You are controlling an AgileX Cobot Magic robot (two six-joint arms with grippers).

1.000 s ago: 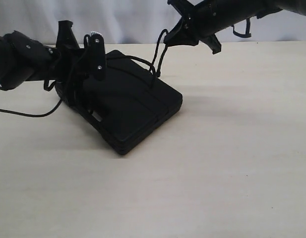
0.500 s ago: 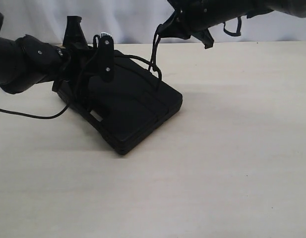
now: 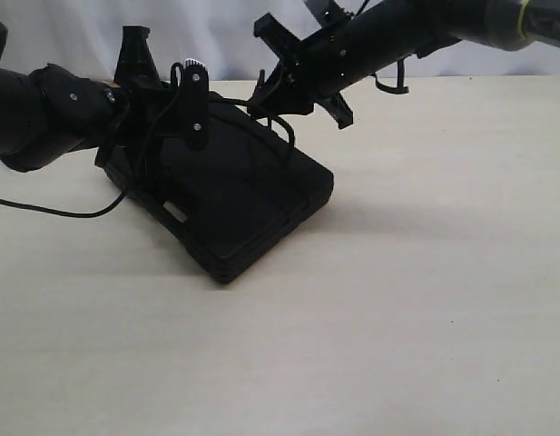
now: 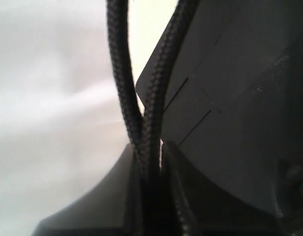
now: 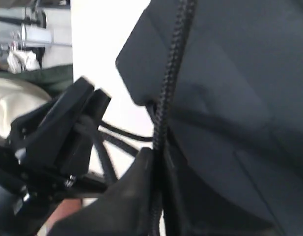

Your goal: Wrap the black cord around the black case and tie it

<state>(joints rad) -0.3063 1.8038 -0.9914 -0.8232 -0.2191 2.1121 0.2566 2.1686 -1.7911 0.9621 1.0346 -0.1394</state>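
Observation:
The black case [image 3: 243, 195] lies flat on the table, left of centre, its ribbed lid up. The black cord [image 3: 281, 136] crosses over the lid near its far corner. My left gripper [image 3: 166, 109] is at the case's far left end, shut on two strands of the cord [image 4: 144, 132] that run up from between its fingers beside the case [image 4: 239, 98]. My right gripper [image 3: 270, 95] hovers well above the case's far corner, shut on a single strand of the cord [image 5: 166, 98] that runs across the case [image 5: 230, 73].
A thin smooth black cable [image 3: 53, 212] trails over the pale table [image 3: 397, 318] at the left. A white backdrop [image 3: 225, 36] stands behind the table's far edge. The left arm's hardware [image 5: 48, 147] shows in the right wrist view.
My right gripper has moved leftward with the cord, still high above the table. The left gripper has barely moved.

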